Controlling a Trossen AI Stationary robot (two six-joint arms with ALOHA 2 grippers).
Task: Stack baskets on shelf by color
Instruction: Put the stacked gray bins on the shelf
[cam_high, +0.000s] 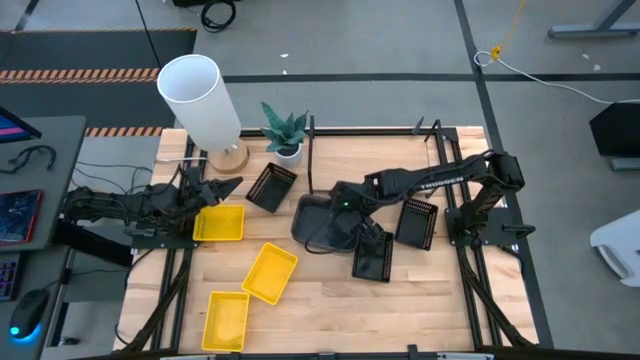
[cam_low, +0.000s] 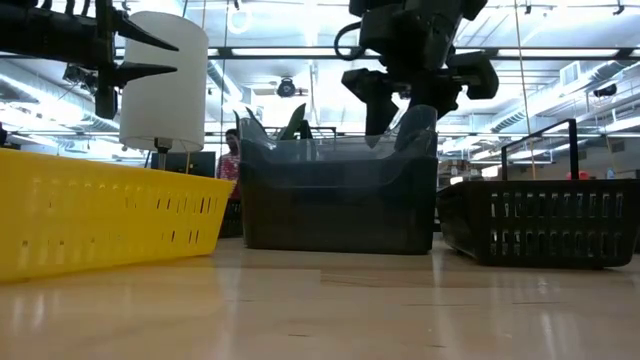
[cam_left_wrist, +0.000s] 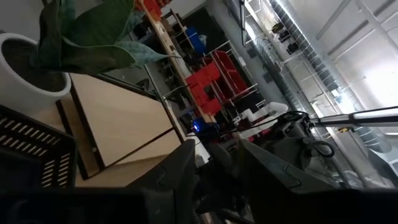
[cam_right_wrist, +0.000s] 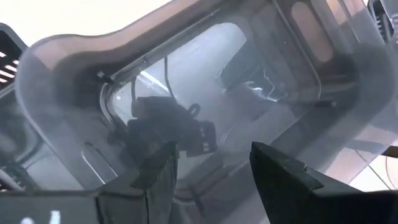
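One dark grey basket (cam_high: 322, 224) sits at centre frame, with the right gripper (cam_high: 350, 208) lowered at its rim, fingers apart. Closing off-centre could tip or shove it into the black basket (cam_high: 373, 256) nearby.

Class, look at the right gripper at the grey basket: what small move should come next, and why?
Probably close. The right gripper is open, its fingers straddling the dark grey basket rim, not yet clamped. The left gripper waits above a yellow basket.
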